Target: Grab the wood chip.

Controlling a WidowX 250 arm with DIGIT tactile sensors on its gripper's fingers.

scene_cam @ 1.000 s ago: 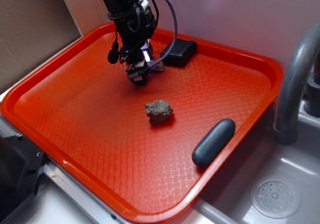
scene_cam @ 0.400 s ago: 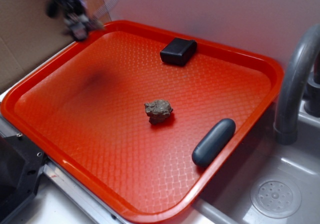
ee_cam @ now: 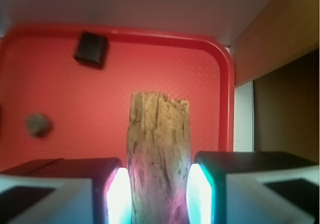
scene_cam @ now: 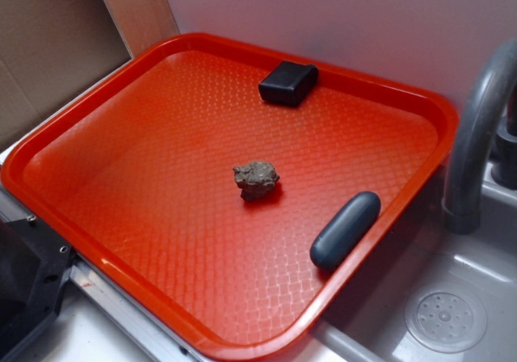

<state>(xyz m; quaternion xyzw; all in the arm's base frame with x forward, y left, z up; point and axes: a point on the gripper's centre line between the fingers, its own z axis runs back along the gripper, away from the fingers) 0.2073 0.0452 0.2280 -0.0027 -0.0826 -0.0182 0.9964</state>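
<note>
Wood chip (ee_cam: 159,159) sits clamped between the pincer (ee_cam: 155,194) pads, raised well above the red tray (ee_cam: 222,74). Grab looks done; nothing obvious left. Rock (scene_cam: 256,179) and black block (scene_cam: 287,82) lie on the tray. Exterior view shows no arm; chip's lower end is cut off.

A second earlier the hand (ee_cam: 159,196) stood low at the far side of the red tray (scene_cam: 420,168), beside the black block (scene_cam: 288,83), closed around the wood chip (ee_cam: 159,154). It then rose toward the upper left and left the exterior view altogether. The chip went with it, off the tray, and was clamped upright between the two fingers (ee_cam: 112,194), high above the tray in the wrist view.
</note>
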